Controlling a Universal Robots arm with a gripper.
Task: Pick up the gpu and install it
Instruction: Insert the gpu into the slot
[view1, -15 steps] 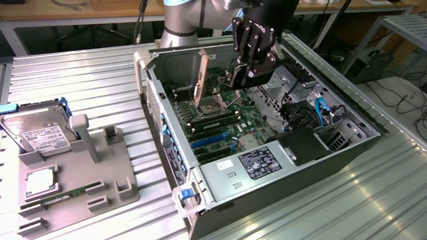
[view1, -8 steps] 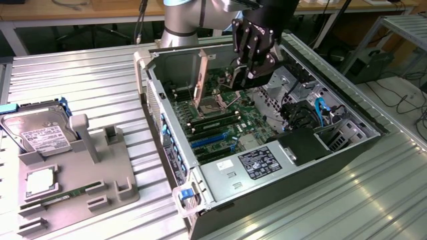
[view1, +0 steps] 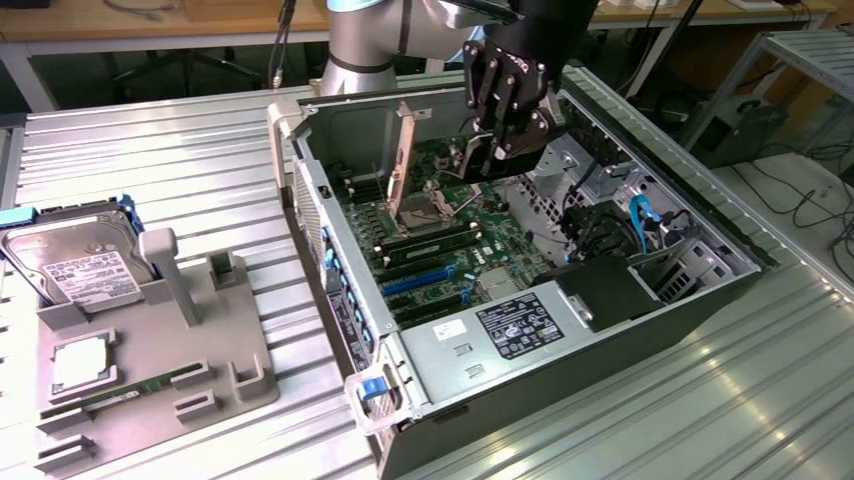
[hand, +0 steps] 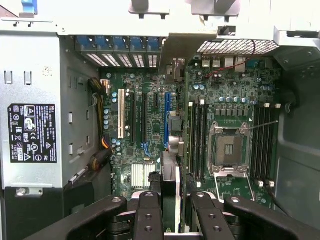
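Gripper (view1: 497, 150) hangs inside the open computer case (view1: 721, 235), above the motherboard (view1: 461, 245), with its fingers (hand: 149, 215) clamped on the gpu (hand: 170, 195). The card is held edge-on between the fingers, so the wrist view presents only its thin profile: a dark body with a pale strip along one side, running away from the camera toward the board.

In the exterior view the held card (view1: 481, 158) appears as a pale and dark block directly beneath the gripper, over the upper part of the board near the CPU socket (view1: 424, 210). It is clear of the board surface; no contact with any slot is visible.

Governing relation: the card's long axis lies parallel to the expansion slots. In the wrist view the blue slot (hand: 166, 117) sits just beside the card, with the black slots and the white slot (hand: 120, 114) offset progressively to one side. The memory slots (hand: 196, 137) lie just beside the card on the opposite side.

Judgement: the card is aloft and roughly aligned with the blue slot, but not yet seated.
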